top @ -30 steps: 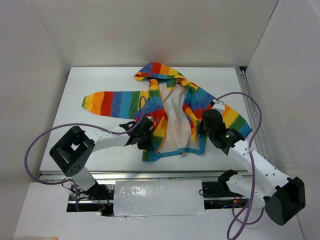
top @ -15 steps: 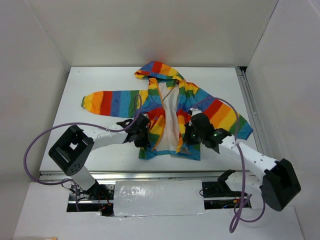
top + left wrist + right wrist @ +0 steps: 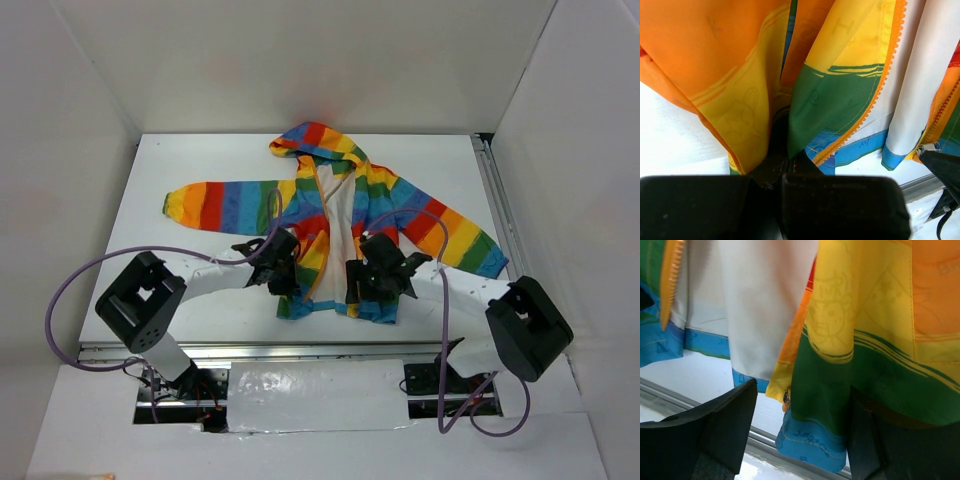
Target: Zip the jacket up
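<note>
the left gripper point(image 3: 781, 167) is pinching a fold of the jacket point(image 3: 405, 208) near the hem, fingers pressed together on the panel left of the opening. the right gripper point(image 3: 802, 397) is standing with fingers spread, and the yellow-and-green edge of the other panel is hanging loose between them, unclamped. to me this looks like the lining-up step, with the two front edges not yet joined. next, the right fingers need a hold low on their edge, by the small metal zipper piece point(image 3: 927, 148), to bring it to the orange teeth point(image 3: 875, 95). the jacket is lying open in the middle of the white table point(image 3: 200, 290), hood toward the top of the frame, sleeves spread, white lining showing and blue hem at the bottom.
</note>
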Available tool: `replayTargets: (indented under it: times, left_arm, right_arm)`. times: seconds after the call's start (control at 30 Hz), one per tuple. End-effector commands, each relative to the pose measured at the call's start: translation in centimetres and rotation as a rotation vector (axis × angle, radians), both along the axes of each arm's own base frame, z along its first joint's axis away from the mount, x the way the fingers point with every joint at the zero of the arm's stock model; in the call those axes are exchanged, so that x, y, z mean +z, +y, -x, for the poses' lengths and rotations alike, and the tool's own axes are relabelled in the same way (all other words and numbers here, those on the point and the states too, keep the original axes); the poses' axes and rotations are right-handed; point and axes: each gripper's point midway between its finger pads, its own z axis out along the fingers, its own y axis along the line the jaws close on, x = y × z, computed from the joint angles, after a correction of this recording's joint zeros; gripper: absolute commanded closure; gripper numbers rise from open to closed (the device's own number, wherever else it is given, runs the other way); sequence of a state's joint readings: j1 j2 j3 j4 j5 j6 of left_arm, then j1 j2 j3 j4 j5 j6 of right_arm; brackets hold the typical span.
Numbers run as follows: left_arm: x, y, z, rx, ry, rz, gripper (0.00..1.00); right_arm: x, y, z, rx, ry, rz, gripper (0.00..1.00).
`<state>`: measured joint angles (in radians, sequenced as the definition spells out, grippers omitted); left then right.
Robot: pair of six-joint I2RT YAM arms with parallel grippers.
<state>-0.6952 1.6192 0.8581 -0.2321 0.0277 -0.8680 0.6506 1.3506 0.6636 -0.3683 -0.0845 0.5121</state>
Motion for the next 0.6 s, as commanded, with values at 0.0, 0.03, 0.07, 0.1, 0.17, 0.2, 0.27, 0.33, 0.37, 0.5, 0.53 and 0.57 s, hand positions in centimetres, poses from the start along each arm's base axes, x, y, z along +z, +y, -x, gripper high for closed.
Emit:
replayTargets:
  times: [0.0, 0.03, 0.07, 0.1, 0.17, 0.2, 0.27, 0.33, 0.37, 0.5, 0.53, 0.57]
  left_arm:
    - [0.9, 0.1, 0.0, -0.001, -0.028, 0.011, 1.0]
    - [0.9, 0.1, 0.0, 0.0, -0.027, 0.012, 1.0]
    - [0.9, 0.1, 0.0, -0.001, -0.026, 0.013, 1.0]
    - [0.9, 0.1, 0.0, 0.0, -0.027, 0.012, 1.0]
    - [1.0, 0.1, 0.1, -0.002, -0.028, 0.014, 1.0]
    - [1.0, 0.1, 0.1, -0.002, -0.028, 0.014, 1.0]
    - [1.2, 0.0, 0.1, -0.003, -0.031, 0.017, 1.0]
    - [1.4, -0.1, 0.2, -0.007, -0.035, 0.022, 1.0]
    - [1.6, -0.2, 0.1, -0.01, -0.04, 0.025, 1.0]
    - [3.0, -0.5, -0.1, -0.024, -0.078, 0.057, 1.0]
    - [3.2, -0.6, -0.1, -0.031, -0.085, 0.062, 1.0]
    - [3.4, -0.6, -0.1, -0.033, -0.089, 0.066, 1.0]
  right_arm:
    - [0.5, 0.6, -0.7, -0.056, -0.01, 0.006, 0.28]
    - [0.3, 0.3, -0.7, -0.062, -0.007, 0.022, 0.29]
    - [0.1, 0.0, -0.5, -0.086, 0.007, 0.033, 0.32]
    - [0.0, 0.0, -0.5, -0.094, 0.01, 0.034, 0.42]
    - [-0.2, -0.1, -0.3, -0.109, 0.011, 0.029, 0.53]
    - [-0.1, -0.1, -0.3, -0.111, 0.004, 0.023, 0.66]
    - [-0.2, 0.0, -0.3, -0.109, -0.003, 0.006, 0.74]
    - [0.0, 0.6, -0.2, -0.091, -0.008, -0.031, 0.81]
    - [0.1, 0.9, -0.2, -0.078, -0.013, -0.044, 0.87]
    - [1.6, 1.6, -1.1, -0.06, -0.065, -0.119, 1.0]
    - [2.1, 1.8, -1.3, -0.049, -0.082, -0.143, 1.0]
    - [3.5, 2.4, -1.2, -0.015, -0.1, -0.203, 1.0]
